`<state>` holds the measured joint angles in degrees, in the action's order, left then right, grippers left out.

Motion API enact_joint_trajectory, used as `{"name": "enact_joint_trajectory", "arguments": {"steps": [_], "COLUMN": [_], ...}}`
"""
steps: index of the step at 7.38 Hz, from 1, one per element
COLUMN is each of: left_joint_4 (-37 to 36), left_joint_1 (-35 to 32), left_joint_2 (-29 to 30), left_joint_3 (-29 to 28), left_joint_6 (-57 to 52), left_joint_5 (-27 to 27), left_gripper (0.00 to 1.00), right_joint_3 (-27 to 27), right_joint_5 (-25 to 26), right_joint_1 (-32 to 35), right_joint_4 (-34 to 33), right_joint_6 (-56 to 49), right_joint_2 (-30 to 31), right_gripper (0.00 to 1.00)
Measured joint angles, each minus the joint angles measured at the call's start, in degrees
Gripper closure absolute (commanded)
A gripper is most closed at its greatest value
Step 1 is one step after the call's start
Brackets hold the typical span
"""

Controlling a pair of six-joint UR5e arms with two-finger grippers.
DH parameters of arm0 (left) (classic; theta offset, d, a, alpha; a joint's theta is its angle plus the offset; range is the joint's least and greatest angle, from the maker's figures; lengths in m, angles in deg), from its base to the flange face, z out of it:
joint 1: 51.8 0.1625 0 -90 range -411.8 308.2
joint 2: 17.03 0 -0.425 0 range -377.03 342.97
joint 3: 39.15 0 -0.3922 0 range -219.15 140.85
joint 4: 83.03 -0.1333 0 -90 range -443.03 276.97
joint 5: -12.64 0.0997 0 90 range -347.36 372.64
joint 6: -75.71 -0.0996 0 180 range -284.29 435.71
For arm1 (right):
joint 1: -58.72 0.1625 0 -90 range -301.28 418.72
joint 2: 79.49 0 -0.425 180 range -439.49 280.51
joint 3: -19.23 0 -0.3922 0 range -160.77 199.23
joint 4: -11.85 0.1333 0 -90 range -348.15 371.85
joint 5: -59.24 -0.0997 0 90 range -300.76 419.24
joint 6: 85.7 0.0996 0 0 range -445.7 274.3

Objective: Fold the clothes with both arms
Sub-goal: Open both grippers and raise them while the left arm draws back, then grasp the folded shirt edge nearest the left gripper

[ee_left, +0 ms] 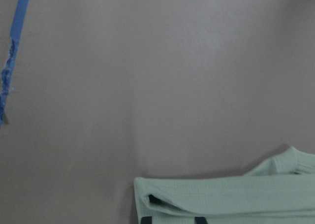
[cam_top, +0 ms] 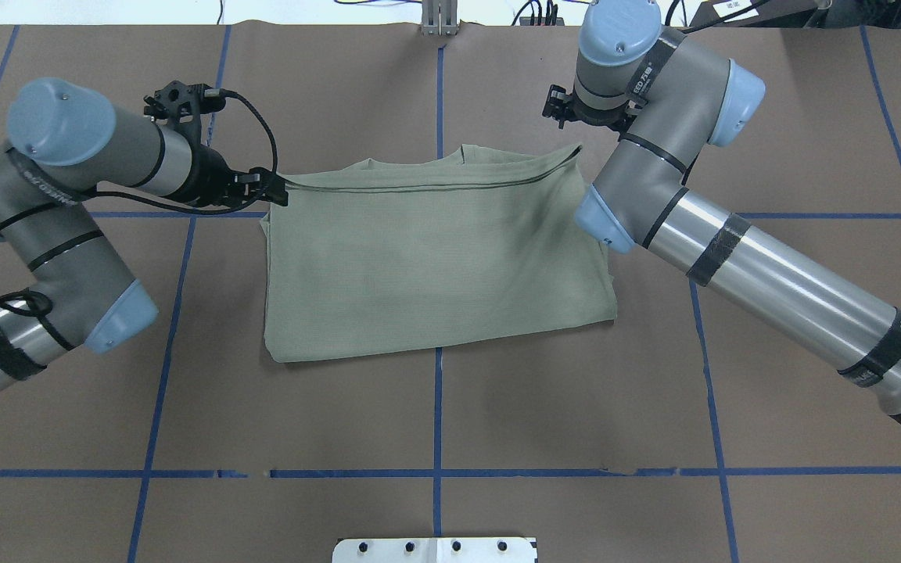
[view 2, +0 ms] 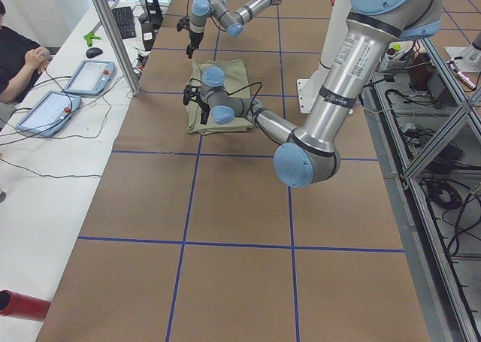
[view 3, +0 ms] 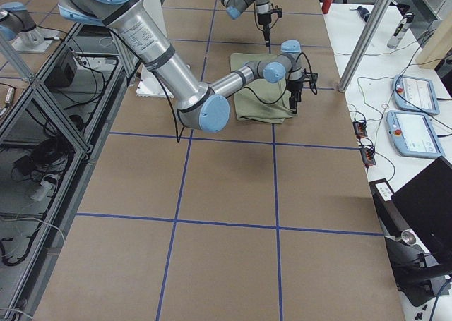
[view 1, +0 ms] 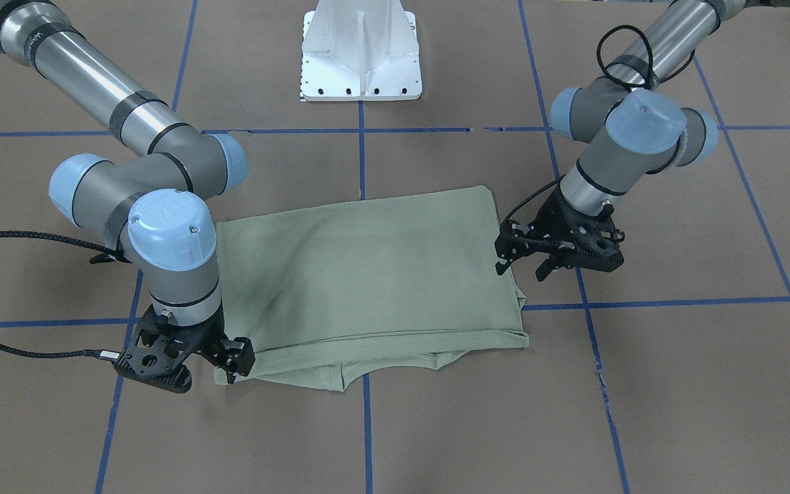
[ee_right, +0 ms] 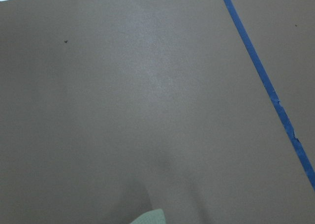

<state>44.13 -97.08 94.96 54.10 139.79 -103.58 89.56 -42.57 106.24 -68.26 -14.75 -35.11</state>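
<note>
One pale green shirt [view 1: 367, 274] lies folded into a rough rectangle at the middle of the front-facing view, flat on a brown table [view 1: 697, 412] ruled into squares by blue tape lines [view 1: 367, 439]. At the shirt's right edge in that view the left gripper [view 1: 524, 269] hangs with its fingers spread apart, one tip just beside the cloth. At the shirt's lower left corner the right gripper [view 1: 234, 360] sits against the fabric; its fingers are parted, though how wide I cannot tell. A white pedestal [view 1: 361, 62] stands at top centre. In the left side view a white bench [view 2: 45, 177] runs down the frame's left, bearing two tablet-like pendants [view 2: 90, 77] and loose cables, with a seated person [view 2: 16, 64] at upper left and a red cylinder [view 2: 22, 304] at lower left.
</note>
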Motion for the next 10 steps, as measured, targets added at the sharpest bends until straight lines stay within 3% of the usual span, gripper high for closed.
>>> {"name": "enact_joint_trajectory", "arguments": {"steps": [2,4,6,8,9,10], "left_joint_4": [0.30,0.95,1.20,1.24,1.24,1.24], "left_joint_1": [5.54,12.86,14.88,16.11,16.60,16.92], "left_joint_2": [-6.87,-8.65,-8.68,-8.39,-8.22,-8.18], "left_joint_3": [7.73,7.88,6.88,6.73,6.77,6.81], "left_joint_6": [3.56,8.54,10.05,11.44,12.11,12.40], "left_joint_5": [2.34,9.28,11.73,12.06,12.05,12.04], "left_gripper": [0.05,0.14,0.24,0.90,1.00,1.00], "right_joint_3": [0.11,0.15,0.15,0.15,0.15,0.18], "right_joint_5": [-0.11,-0.14,-0.14,-0.15,-0.15,-0.15], "right_joint_1": [0.03,0.03,0.03,0.03,0.03,0.03], "right_joint_4": [0.08,0.42,1.16,1.33,1.34,1.35], "right_joint_6": [-0.10,-0.17,-0.19,-0.20,-0.20,-0.20], "right_joint_2": [0.04,0.17,0.40,0.54,0.56,0.56], "right_gripper": [0.00,0.00,0.00,0.00,0.00,0.00]}}
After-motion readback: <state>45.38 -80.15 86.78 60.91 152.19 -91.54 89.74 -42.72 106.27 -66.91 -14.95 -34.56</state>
